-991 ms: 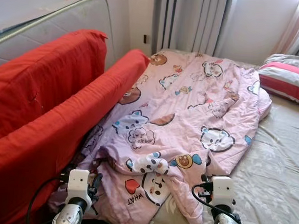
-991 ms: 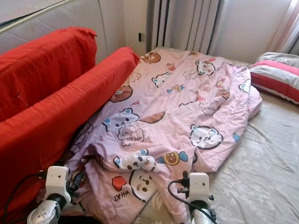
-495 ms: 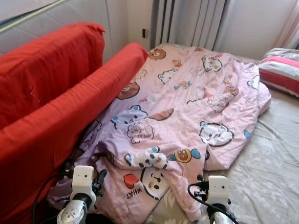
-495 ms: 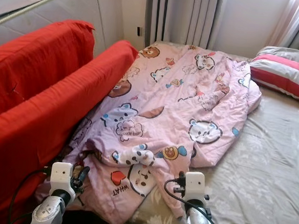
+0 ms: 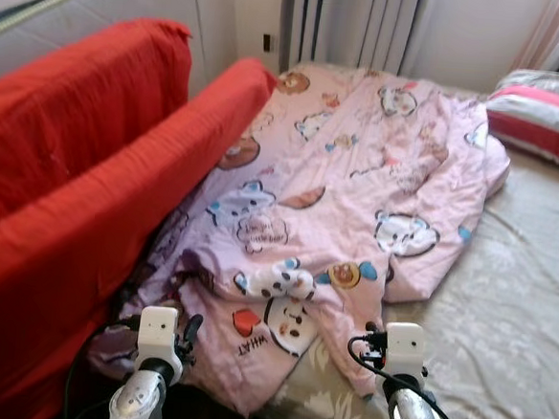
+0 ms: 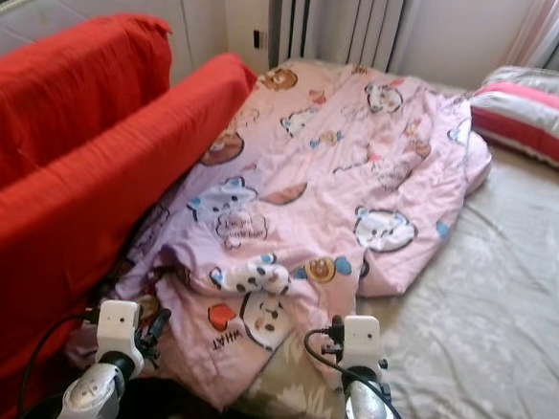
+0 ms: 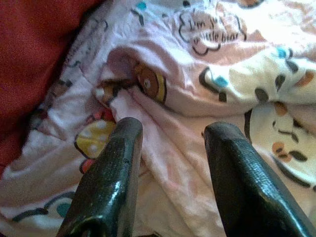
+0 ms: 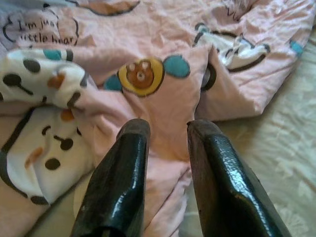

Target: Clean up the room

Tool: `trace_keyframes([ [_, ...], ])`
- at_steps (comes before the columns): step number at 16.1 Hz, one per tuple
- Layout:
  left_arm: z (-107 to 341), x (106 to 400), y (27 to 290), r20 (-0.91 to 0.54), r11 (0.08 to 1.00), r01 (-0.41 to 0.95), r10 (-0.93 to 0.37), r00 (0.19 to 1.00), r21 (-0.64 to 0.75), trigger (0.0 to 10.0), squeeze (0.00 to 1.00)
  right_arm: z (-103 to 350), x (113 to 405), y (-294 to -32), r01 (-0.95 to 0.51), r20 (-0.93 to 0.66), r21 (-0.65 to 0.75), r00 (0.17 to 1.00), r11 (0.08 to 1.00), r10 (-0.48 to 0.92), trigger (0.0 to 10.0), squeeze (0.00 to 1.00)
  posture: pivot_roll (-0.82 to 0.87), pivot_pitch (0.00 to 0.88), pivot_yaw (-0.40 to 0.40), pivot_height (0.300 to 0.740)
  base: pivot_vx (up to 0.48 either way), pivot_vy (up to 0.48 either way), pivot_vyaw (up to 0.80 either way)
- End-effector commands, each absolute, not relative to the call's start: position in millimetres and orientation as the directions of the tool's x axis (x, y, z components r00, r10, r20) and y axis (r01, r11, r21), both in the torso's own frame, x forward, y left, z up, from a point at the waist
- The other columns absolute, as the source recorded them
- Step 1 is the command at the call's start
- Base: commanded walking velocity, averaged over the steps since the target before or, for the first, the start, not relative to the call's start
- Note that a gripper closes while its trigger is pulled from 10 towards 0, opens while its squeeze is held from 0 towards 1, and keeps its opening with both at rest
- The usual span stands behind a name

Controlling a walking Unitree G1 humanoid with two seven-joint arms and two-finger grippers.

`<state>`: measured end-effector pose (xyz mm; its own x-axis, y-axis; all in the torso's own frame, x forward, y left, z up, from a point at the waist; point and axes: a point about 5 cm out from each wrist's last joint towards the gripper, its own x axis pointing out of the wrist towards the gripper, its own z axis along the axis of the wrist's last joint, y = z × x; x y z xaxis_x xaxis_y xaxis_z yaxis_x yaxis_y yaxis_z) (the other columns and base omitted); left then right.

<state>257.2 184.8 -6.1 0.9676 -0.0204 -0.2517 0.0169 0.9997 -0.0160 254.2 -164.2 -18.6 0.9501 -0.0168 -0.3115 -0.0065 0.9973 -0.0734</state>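
A crumpled pink quilt (image 5: 358,186) with cartoon bears lies spread over the bed, its near corner bunched up and folded over. My left gripper (image 7: 170,133) is open just above the quilt's folds by the red cushion, with nothing between its fingers. My right gripper (image 8: 167,129) is open over the quilt's near edge where it meets the sheet, also holding nothing. Both wrists, the left (image 5: 159,331) and the right (image 5: 404,351), show low in the eye views at the foot of the bed.
Red sofa cushions (image 5: 80,186) lean along the bed's left side against a grey mattress (image 5: 44,6). A striped pink and grey pillow (image 5: 546,108) lies at the far right. Beige patterned sheet (image 5: 522,313) covers the right half. Curtains (image 5: 355,23) hang behind.
The whole scene has shifted upward in the picture, so the camera has moved. Both grippers stay low at the foot of the bed. The quilt has not moved.
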Motion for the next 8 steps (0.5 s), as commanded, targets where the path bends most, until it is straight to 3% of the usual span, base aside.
trace_keyframes([
  [1, -8.4, 254.5, 182.5, -0.266, 0.999, 0.024, -0.030, 0.964, -0.024, 10.0, 0.00, -23.1, 249.9, -163.7, 0.000, -0.333, -0.070, 0.943, 0.998, -0.024, 10.0, 0.00, 0.03, 0.158, -0.003, 0.633, 0.000, 0.000, 0.00],
  [8, -10.1, 252.0, 182.6, -0.277, 0.999, 0.034, -0.041, 0.960, -0.030, 10.0, 0.00, -23.7, 251.6, -162.5, 0.001, -0.350, -0.066, 0.937, 0.998, -0.024, 10.0, 0.00, 0.04, 0.141, -0.003, 0.633, 0.000, 0.000, 0.00],
])
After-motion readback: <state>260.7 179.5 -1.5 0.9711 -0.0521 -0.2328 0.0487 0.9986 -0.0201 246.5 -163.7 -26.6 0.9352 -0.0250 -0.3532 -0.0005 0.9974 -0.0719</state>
